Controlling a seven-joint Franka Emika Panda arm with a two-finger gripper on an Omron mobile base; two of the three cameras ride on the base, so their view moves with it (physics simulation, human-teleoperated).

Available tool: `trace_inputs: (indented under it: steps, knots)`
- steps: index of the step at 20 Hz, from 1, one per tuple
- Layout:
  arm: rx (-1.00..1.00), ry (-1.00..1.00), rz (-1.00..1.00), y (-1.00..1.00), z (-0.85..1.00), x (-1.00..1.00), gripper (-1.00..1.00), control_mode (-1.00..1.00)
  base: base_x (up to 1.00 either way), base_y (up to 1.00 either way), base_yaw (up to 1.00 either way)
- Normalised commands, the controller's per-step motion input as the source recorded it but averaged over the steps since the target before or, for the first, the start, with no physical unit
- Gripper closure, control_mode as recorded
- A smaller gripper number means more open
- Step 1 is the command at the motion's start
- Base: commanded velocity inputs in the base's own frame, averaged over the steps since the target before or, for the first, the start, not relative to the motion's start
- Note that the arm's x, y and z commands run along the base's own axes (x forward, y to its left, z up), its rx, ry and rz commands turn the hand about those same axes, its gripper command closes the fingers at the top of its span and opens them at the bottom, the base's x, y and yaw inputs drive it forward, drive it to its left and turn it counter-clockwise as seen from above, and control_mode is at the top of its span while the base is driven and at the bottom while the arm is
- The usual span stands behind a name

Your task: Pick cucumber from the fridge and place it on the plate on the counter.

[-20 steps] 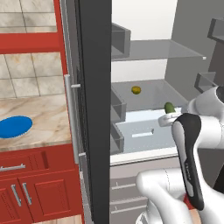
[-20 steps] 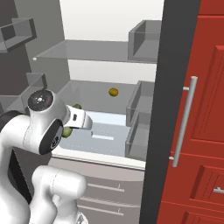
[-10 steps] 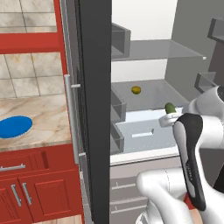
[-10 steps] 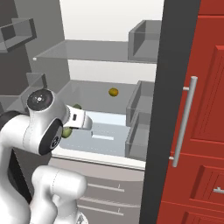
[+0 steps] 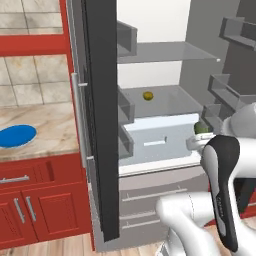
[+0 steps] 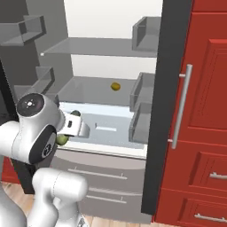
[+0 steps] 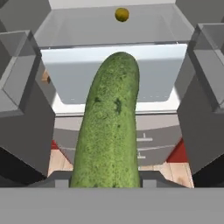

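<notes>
My gripper is shut on the cucumber, a bumpy dark green cylinder that rises up the middle of the hand view. In the right base view the gripper hangs in front of the open fridge, with the cucumber's ends sticking out above and below the hand. From the left base view the cucumber peeks out beside the arm. The blue plate lies on the tan counter, left of the fridge door.
A small round yellowish item sits on the fridge shelf above the pale drawer. Grey door bins flank the hand on both sides. Red cabinets stand right of the fridge and under the counter.
</notes>
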Motion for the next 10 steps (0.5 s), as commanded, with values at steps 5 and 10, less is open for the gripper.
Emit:
trace_inputs:
  steps: [5,10]
  knots:
    - [0.00,0.00,0.00,0.00,0.00,0.00,1.00,1.00,-0.82,0.07,-0.10]
    - [0.00,0.00,0.00,0.00,0.00,0.00,1.00,1.00,-0.69,0.37,-0.08]
